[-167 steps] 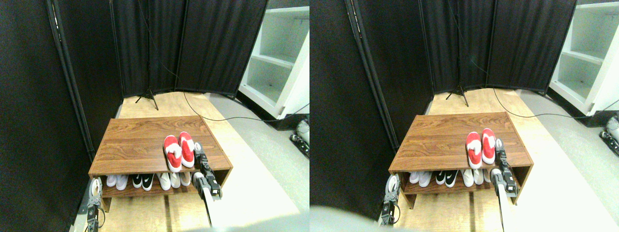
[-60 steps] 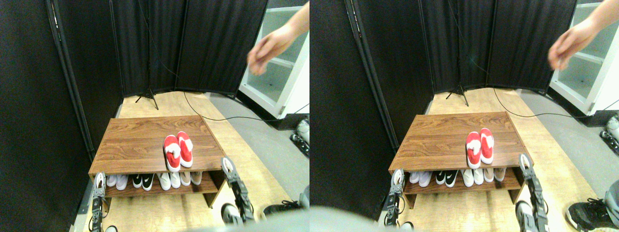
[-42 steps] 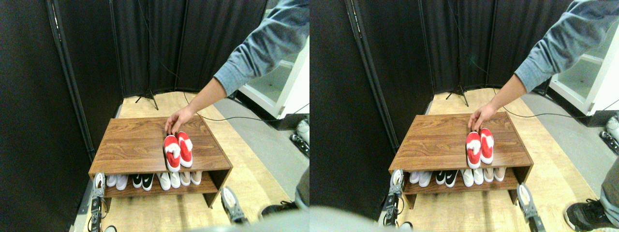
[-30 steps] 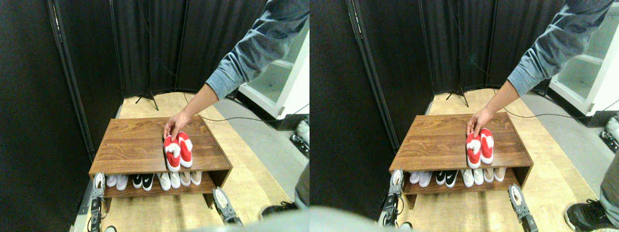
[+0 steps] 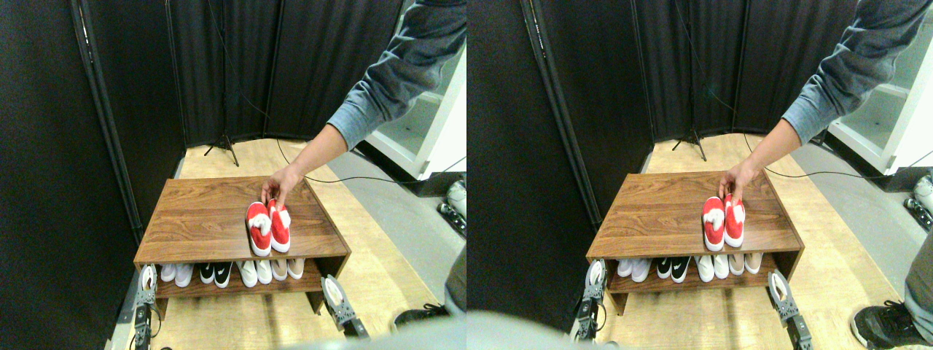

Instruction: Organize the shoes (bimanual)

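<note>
The pair of red shoes (image 5: 267,227) lies side by side on top of the wooden shoe rack (image 5: 197,219), right of its middle, toes toward me. A person's hand (image 5: 279,189) in a grey-blue sleeve touches their far ends. My left gripper (image 5: 144,281) hangs low at the rack's front left corner. My right gripper (image 5: 333,292) is low beside the rack's front right corner. Both are well apart from the red shoes and hold nothing.
A row of white, black-and-white and beige shoes (image 5: 233,272) fills the rack's lower shelf. Black curtain panels (image 5: 240,65) close off the back and left. A white cabinet (image 5: 423,109) stands at the right. A cable (image 5: 350,179) crosses the floor. The person's black shoe (image 5: 415,317) is near my right arm.
My right gripper has drawn back from beside the red shoes down to the floor by the rack's corner. A person has reached in and now touches the shoes' far ends.
</note>
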